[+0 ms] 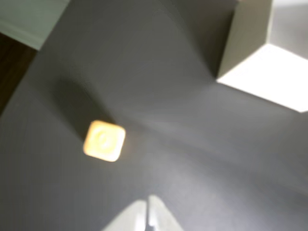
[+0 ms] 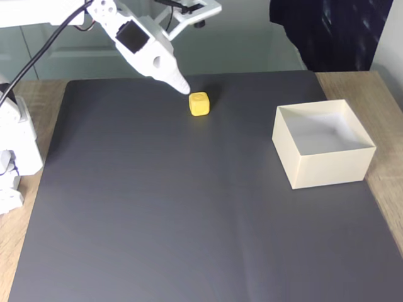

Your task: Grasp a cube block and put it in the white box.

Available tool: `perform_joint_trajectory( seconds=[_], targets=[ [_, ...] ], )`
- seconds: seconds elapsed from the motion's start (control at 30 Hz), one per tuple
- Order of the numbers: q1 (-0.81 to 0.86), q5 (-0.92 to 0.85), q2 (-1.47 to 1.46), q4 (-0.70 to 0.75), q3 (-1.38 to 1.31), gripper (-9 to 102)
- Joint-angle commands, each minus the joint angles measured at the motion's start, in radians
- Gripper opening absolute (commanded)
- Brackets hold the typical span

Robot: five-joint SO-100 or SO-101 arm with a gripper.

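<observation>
The gripper (image 2: 183, 89) was pinched closed with nothing in it, its white tips meeting in the wrist view and hanging just left of the cube block (image 2: 199, 104) in the fixed view, not clearly touching it. The yellow cube sat on the dark mat (image 2: 189, 207) toward the far side; its embossed top mark was too faint to read. The white box (image 2: 327, 168) stood well apart on the right, with open mat between them.

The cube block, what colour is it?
Yellow; the cube block shows best in the fixed view.
</observation>
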Motion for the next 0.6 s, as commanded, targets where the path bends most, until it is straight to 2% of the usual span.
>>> perform_joint_trajectory(
  seconds=[0.0, 0.27, 0.57],
  targets=[
    [0.043, -0.020, -0.003, -0.021, -0.044, 0],
    [0.106, -0.054, -0.048, -0.072, -0.054, 1],
    [0.075, -0.048, -0.155, -0.087, -0.140, 15]
  ],
)
